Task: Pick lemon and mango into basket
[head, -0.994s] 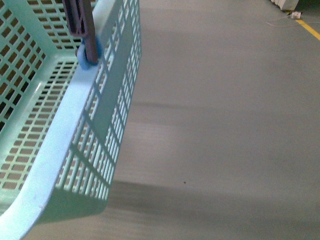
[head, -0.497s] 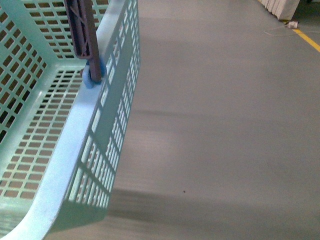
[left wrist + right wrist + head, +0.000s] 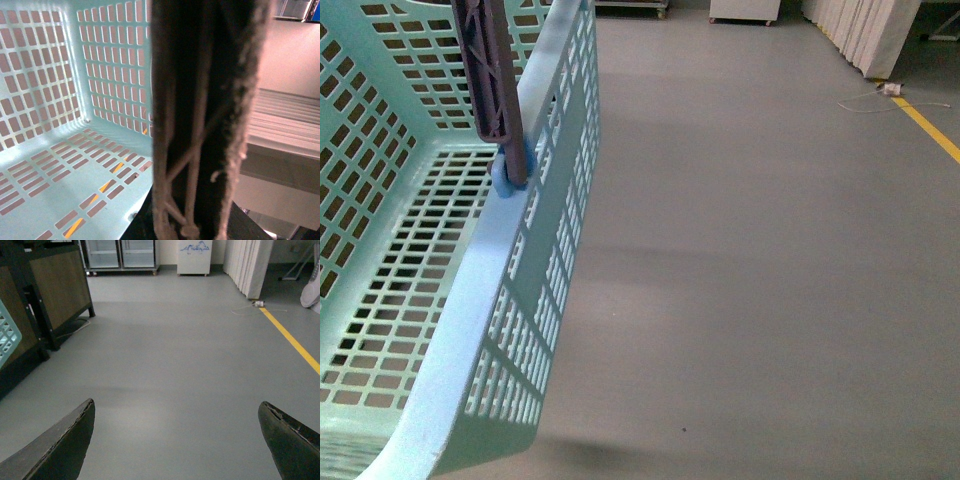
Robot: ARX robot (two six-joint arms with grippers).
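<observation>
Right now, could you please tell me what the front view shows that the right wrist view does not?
Only the front view: the inside of the basket and its brown handle. Only the right wrist view: the right gripper, fingers spread open, and a dark wooden counter. Both: the grey floor, the yellow line and part of the basket.

- Right gripper: jaws spread wide, aimed straight ahead.
- Its fingers: two dark curved tips, one at each lower corner of the right wrist view.
- Left gripper: only dark edges show low in the left wrist view; jaw state unreadable.
</observation>
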